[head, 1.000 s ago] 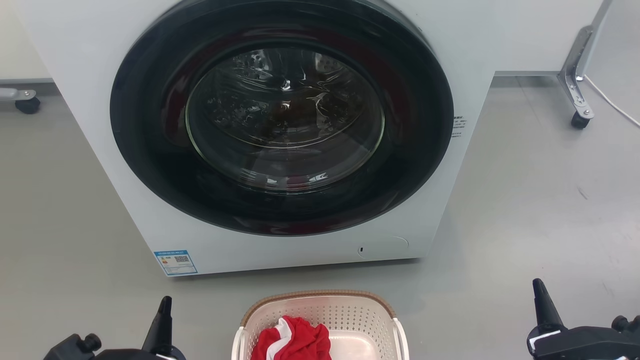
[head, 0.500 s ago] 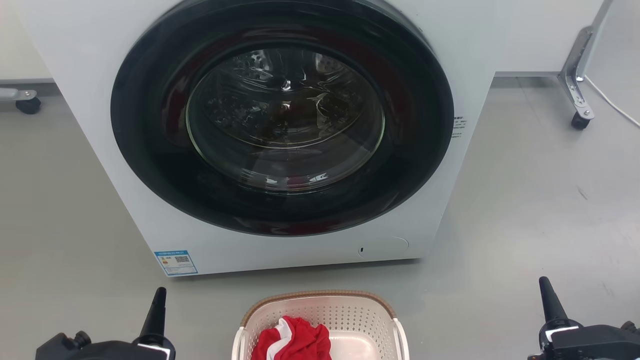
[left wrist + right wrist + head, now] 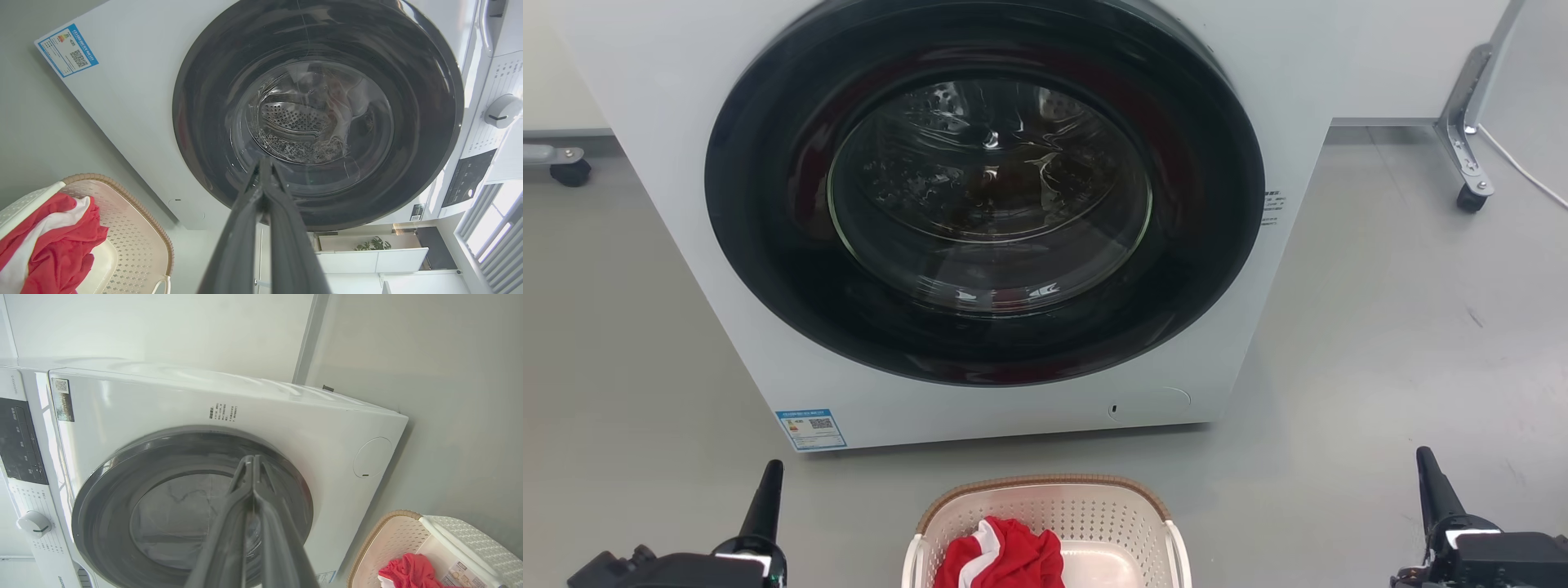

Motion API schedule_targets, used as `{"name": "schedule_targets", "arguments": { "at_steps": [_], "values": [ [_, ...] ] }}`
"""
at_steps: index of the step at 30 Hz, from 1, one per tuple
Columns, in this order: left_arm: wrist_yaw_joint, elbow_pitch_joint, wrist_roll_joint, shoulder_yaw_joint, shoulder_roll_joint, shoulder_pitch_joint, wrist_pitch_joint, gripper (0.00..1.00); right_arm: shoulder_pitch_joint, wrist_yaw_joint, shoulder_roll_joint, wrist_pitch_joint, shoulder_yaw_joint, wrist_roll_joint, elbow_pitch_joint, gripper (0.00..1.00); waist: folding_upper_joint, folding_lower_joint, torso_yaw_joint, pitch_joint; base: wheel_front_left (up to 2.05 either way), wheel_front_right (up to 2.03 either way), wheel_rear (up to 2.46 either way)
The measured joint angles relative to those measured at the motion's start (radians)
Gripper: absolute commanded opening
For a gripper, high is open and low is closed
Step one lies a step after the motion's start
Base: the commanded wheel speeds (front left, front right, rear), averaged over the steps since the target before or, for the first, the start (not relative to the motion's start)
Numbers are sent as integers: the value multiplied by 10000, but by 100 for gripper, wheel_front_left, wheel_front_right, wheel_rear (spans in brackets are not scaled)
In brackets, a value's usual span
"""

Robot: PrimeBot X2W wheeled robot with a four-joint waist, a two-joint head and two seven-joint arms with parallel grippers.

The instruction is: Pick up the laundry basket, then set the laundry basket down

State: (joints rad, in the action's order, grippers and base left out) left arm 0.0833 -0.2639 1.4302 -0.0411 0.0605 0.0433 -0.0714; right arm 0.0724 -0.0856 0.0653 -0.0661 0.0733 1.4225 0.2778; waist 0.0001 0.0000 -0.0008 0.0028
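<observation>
The laundry basket (image 3: 1094, 510), cream-white with perforated walls and a brown woven-look rim, stands on the grey floor at the bottom centre of the head view, a red and white garment (image 3: 1001, 555) inside it. It also appears as the laundry basket (image 3: 135, 237) at the lower left of the left wrist view and the laundry basket (image 3: 402, 535) at the lower right of the right wrist view. My left gripper (image 3: 768, 490) is well left of it, fingers pressed together and empty (image 3: 263, 171). My right gripper (image 3: 1431, 478) is far to its right, likewise shut and empty (image 3: 252, 463).
A white washing machine (image 3: 645, 147) with a shut round dark glass door (image 3: 988, 188) stands directly behind the basket. A castor leg of a frame (image 3: 1466, 163) is at the upper right, another castor (image 3: 568, 167) at the upper left. Grey floor lies on both sides.
Both grippers have drifted outward, the left one further left and the right one further right, away from the basket. The basket has not moved.
</observation>
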Motion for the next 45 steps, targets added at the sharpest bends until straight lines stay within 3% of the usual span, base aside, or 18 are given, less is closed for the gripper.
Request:
{"name": "schedule_targets", "arguments": {
  "at_steps": [12,45],
  "values": [
    [339,-274,1555,-483,-157,336,-416,0,134,-334,-194,-454,579,1708,203,0,0,0,8,-10,0,0,0],
    [403,-301,1705,-500,-173,351,-416,0,192,-336,-209,-474,598,1745,209,0,0,0,8,-11,0,0,0]
  ]
}}
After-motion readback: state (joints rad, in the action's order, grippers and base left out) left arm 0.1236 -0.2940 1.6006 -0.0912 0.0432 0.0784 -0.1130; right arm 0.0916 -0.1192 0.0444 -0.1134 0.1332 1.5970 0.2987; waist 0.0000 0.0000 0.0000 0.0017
